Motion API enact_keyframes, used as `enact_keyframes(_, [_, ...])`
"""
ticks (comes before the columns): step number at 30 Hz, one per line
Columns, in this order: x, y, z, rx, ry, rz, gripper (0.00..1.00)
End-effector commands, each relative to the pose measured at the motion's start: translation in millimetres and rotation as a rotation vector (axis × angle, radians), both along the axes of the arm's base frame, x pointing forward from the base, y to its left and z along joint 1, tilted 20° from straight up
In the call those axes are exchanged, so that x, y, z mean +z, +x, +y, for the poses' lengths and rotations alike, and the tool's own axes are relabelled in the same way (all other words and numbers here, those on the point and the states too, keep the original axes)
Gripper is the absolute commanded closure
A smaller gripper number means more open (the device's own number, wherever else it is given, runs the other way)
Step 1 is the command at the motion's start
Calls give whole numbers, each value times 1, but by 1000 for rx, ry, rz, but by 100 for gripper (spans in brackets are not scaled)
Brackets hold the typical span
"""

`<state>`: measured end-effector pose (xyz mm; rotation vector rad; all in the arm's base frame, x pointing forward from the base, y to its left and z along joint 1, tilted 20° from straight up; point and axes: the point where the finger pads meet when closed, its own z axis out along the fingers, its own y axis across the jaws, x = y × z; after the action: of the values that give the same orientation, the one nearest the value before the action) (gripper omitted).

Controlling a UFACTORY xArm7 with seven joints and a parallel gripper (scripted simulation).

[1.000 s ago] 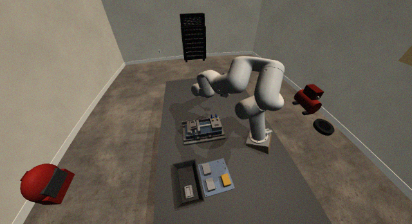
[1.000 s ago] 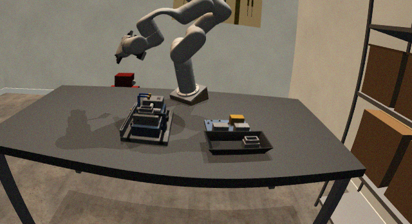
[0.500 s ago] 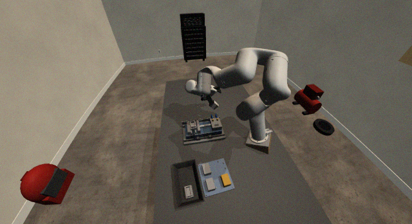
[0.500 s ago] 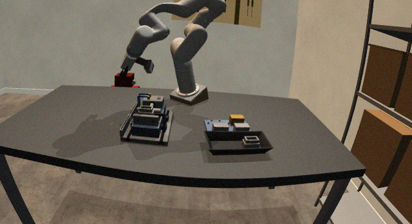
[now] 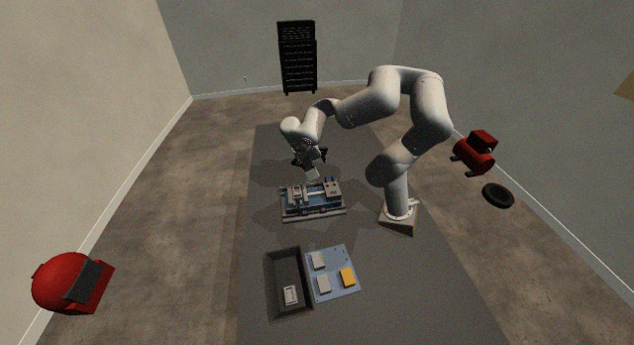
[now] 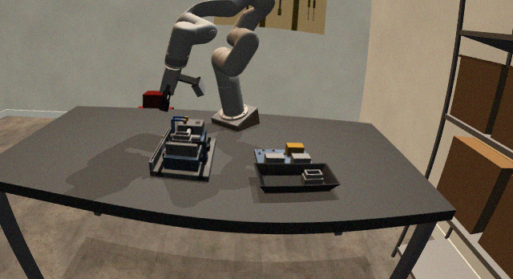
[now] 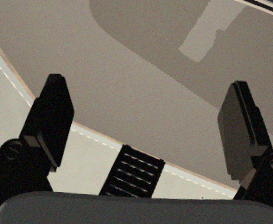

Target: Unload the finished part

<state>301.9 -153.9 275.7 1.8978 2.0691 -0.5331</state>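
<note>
The vise [image 5: 312, 198] sits mid-table on its base plate and also shows in the exterior view [image 6: 182, 152]. A light grey part [image 6: 182, 135] sits between its jaws. My gripper [image 5: 308, 163] hangs above the table just behind the vise, open and empty. It also shows in the exterior view [image 6: 164, 102]. The dark outfeed tray [image 5: 288, 281] lies toward the front and holds a grey pocketed block [image 5: 290, 295].
A blue plate [image 5: 332, 273] beside the tray carries two grey blocks and one orange block [image 5: 348, 277]. The arm's base [image 5: 397, 217] stands right of the vise. A red machine [image 6: 154, 99] sits beyond the table's far edge.
</note>
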Motion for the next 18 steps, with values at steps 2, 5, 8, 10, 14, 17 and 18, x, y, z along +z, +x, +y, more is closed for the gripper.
enact_keyframes(2, [0, 30, 25, 36, 83, -113, 0])
enact_keyframes(5, [2, 43, 40, 52, 130, -169, 0])
enact_keyframes(8, [5, 55, 53, 64, 171, -216, 0])
enact_keyframes(10, [8, 64, 63, 73, 205, -254, 0])
enact_keyframes(14, [13, 76, 78, 84, 253, -305, 0])
enact_keyframes(17, [15, 82, 85, 89, 276, -330, 0])
enact_keyframes(18, [15, 82, 85, 89, 277, -330, 0])
